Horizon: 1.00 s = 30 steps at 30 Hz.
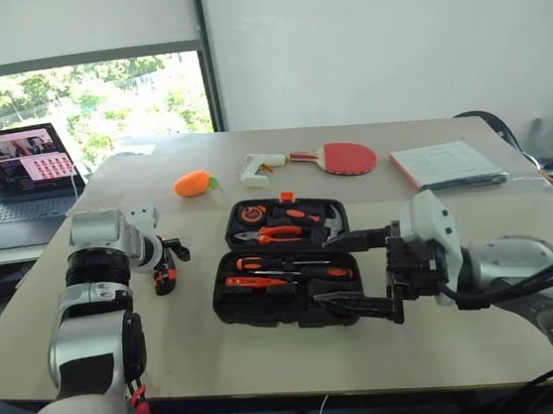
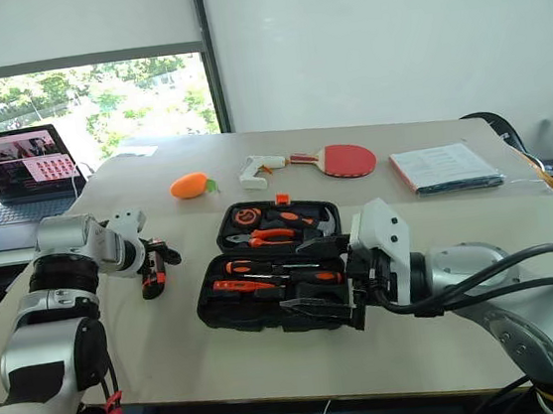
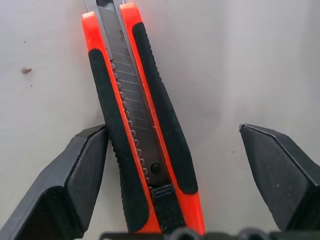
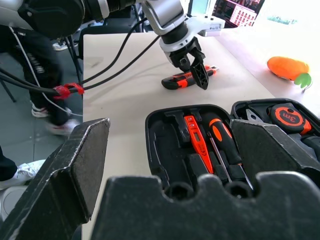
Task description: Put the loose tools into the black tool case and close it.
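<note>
Black tool case (image 1: pixel 284 271): open mid-table, orange-and-black screwdrivers (image 4: pixel 220 137) slotted; tape measure (image 4: pixel 287 117) marked "3m". Utility knife (image 3: pixel 140 130): orange-black, flat on the table left of the case, between the spread fingers of the left gripper (image 1: pixel 166 264), ungrasped. Right gripper (image 1: pixel 364 275): spread wide, empty, beside the case. Beyond: toy carrot (image 1: pixel 194 183), glue gun (image 1: pixel 257 168), paddle (image 1: pixel 343 157), laptop (image 1: pixel 19 181).

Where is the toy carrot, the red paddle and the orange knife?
toy carrot (image 1: pixel 193 183), left eye view, its orange body.
red paddle (image 1: pixel 348 157), left eye view, its round red face.
orange knife (image 3: pixel 142 130), left wrist view, its metal middle strip.
</note>
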### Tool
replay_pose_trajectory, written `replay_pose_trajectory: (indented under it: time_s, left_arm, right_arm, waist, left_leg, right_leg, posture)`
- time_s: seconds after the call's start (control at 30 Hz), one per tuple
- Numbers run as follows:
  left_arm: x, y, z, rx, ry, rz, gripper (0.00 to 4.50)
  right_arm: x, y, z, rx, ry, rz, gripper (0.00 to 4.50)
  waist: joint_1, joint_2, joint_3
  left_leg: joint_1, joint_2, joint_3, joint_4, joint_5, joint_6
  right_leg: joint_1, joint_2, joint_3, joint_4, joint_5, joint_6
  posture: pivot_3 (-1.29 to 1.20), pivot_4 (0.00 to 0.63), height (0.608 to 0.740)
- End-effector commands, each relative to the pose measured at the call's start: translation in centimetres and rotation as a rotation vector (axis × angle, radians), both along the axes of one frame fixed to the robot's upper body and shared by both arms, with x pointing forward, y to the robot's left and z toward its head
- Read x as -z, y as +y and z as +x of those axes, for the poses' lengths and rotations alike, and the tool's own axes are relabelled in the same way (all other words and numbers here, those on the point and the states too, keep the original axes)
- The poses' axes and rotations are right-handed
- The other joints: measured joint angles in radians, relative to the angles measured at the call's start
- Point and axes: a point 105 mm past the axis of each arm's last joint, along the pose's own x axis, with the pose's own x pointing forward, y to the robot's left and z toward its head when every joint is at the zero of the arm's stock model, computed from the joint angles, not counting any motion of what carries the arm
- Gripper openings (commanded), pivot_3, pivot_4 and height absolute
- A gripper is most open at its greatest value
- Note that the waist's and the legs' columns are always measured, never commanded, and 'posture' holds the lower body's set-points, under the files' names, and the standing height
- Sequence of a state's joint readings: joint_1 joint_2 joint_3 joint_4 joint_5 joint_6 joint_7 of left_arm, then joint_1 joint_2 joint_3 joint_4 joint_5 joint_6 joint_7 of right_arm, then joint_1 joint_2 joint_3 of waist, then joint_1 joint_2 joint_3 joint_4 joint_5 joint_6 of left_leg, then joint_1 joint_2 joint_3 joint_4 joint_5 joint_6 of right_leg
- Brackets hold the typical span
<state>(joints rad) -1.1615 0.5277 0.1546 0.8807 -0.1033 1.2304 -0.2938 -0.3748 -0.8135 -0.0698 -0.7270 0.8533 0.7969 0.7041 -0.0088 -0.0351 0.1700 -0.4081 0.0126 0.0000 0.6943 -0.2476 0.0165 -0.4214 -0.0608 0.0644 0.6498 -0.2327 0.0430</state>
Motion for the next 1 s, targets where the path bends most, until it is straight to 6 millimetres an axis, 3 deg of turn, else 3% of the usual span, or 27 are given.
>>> replay_pose_trajectory:
  time_s: [0.03, 0.17, 0.3, 0.43, 0.5, 0.6, 0.67, 0.87, 1.0]
  left_arm:
    - [1.5, -1.1, -0.1, 0.005, 0.043, -0.055, 2.93]
    - [1.8, -0.8, -0.3, -0.014, 0.052, -0.070, 1.62]
    - [1.2, 0.2, 0.0, 0.003, 0.008, -0.028, 1.55]
    - [-2.7, -0.4, 1.5, 0.270, -0.191, 0.061, 1.55]
    - [-5.2, -2.1, 1.7, 0.505, -0.305, 0.114, 1.55]
    - [-7.6, -6.4, -1.3, 0.987, -0.351, 0.091, 1.55]
    - [-8.1, -8.3, -3.3, 1.216, -0.331, 0.108, 1.55]
    - [-7.0, -13.1, -6.6, 1.651, -0.250, 0.230, 1.55]
    - [-4.7, -16.1, -8.1, 1.774, -0.164, 0.239, 1.55]
  right_arm:
    - [-1.2, -0.2, -0.6, 0.008, -0.049, 0.009, 4.50]
    - [-1.4, -0.4, -0.5, 0.017, -0.053, 0.004, 4.50]
    - [-1.6, -0.7, -0.3, 0.023, -0.054, 0.000, 4.50]
    - [-1.6, -1.1, -0.2, 0.028, -0.041, -0.012, 4.50]
    - [-1.4, -1.4, -0.2, 0.029, -0.029, -0.030, 4.50]
    - [-0.9, -1.9, -0.4, 0.031, -0.008, -0.062, 4.50]
    - [-0.9, -2.1, -0.4, 0.033, 0.000, -0.063, 4.50]
    - [-0.7, -2.2, -0.7, 0.051, 0.015, -0.061, 4.50]
    - [-0.4, -2.1, -1.1, 0.071, 0.023, -0.057, 4.50]
  waist:
    - [0.003, 0.001, -0.001]
    - [0.010, 0.001, -0.001]
    - [0.011, 0.001, -0.001]
    - [0.009, 0.001, -0.001]
    - [0.008, 0.000, 0.000]
    - [0.008, -0.001, 0.001]
    - [0.008, -0.001, 0.001]
    - [0.009, 0.000, 0.000]
    - [0.008, 0.000, 0.000]
  left_leg:
    - [0.000, 0.000, 0.000, 0.000, 0.000, 0.000]
    - [0.000, 0.000, 0.000, 0.000, 0.000, 0.000]
    - [0.000, 0.000, 0.000, 0.000, 0.000, 0.000]
    - [-0.001, 0.000, 0.003, 0.000, 0.000, -0.001]
    - [-0.003, 0.000, 0.006, 0.000, 0.001, -0.001]
    - [-0.009, 0.000, 0.006, 0.000, 0.001, -0.002]
    - [-0.011, 0.001, 0.006, 0.000, 0.001, -0.002]
    - [-0.013, 0.001, 0.006, 0.001, 0.000, 0.000]
    - [-0.012, 0.001, 0.006, 0.002, 0.000, 0.000]
  right_leg:
    - [0.000, 0.000, 0.000, 0.000, 0.000, 0.000]
    - [0.000, 0.000, 0.000, 0.000, 0.000, 0.000]
    - [0.000, 0.000, 0.000, -0.001, 0.000, 0.001]
    - [0.000, 0.001, 0.000, -0.001, 0.000, 0.000]
    - [-0.002, 0.001, 0.000, -0.001, 0.000, 0.000]
    - [-0.005, 0.001, -0.002, -0.003, 0.000, 0.000]
    - [-0.006, 0.001, -0.003, -0.003, 0.000, 0.000]
    - [-0.006, 0.001, -0.003, -0.007, 0.000, 0.000]
    - [-0.006, 0.001, -0.002, -0.005, 0.000, 0.000]
  posture:
    - [0.00, 0.150, 0.740]
    - [0.00, 0.150, 0.740]
    - [0.00, 0.150, 0.740]
    - [0.00, 0.150, 0.740]
    - [0.00, 0.150, 0.740]
    - [0.00, 0.150, 0.740]
    - [0.00, 0.150, 0.740]
    - [0.00, 0.150, 0.740]
    - [0.00, 0.150, 0.740]
